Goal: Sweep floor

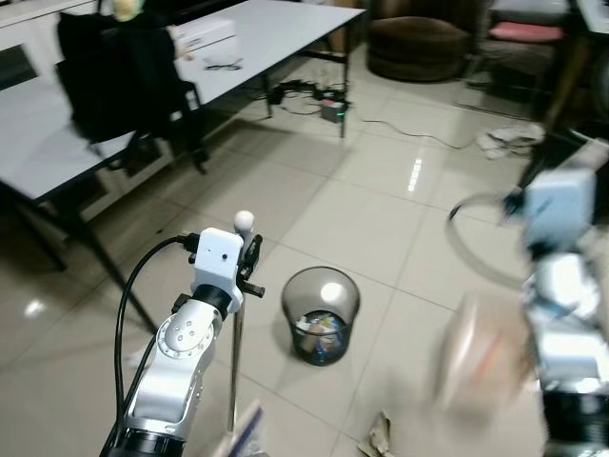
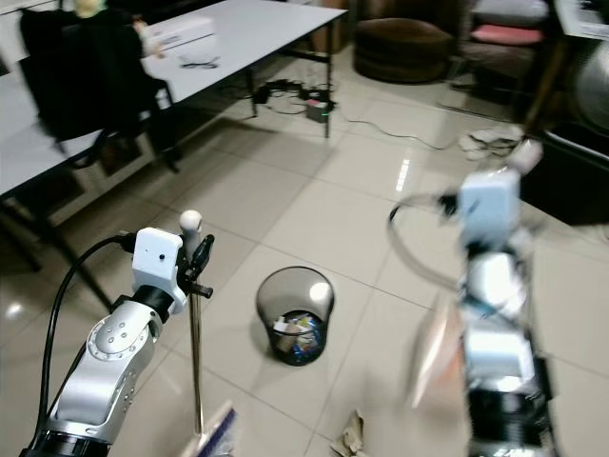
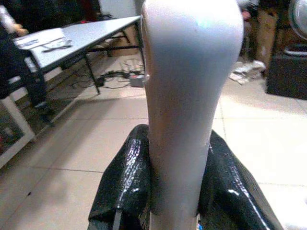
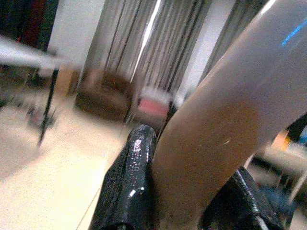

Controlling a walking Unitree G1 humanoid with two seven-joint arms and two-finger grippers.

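Note:
My left gripper (image 1: pixel 249 261) is shut on the upper end of a broom (image 1: pixel 234 362), a thin upright metal pole with a white rounded top (image 1: pixel 244 221). Its brush end (image 1: pixel 247 430) rests on the tiles at the picture's lower edge. In the left wrist view, black fingers (image 3: pixel 125 184) clasp the white handle (image 3: pixel 187 96). My right arm (image 1: pixel 561 286) is blurred at the right, with a pale, orange-tinted blurred object (image 1: pixel 481 357) beside it. In the right wrist view, the right gripper (image 4: pixel 182 163) is shut on a pale curved handle (image 4: pixel 225 115). Crumpled paper (image 1: pixel 381 438) lies on the floor.
A black mesh waste bin (image 1: pixel 321 314) with rubbish stands just right of the broom. A grey table (image 1: pixel 266 38) and a chair draped in black (image 1: pixel 124 81) are at far left. Cables (image 1: pixel 324 100), a brown armchair (image 1: pixel 419 43) and white cloth (image 1: pixel 509 141) lie beyond.

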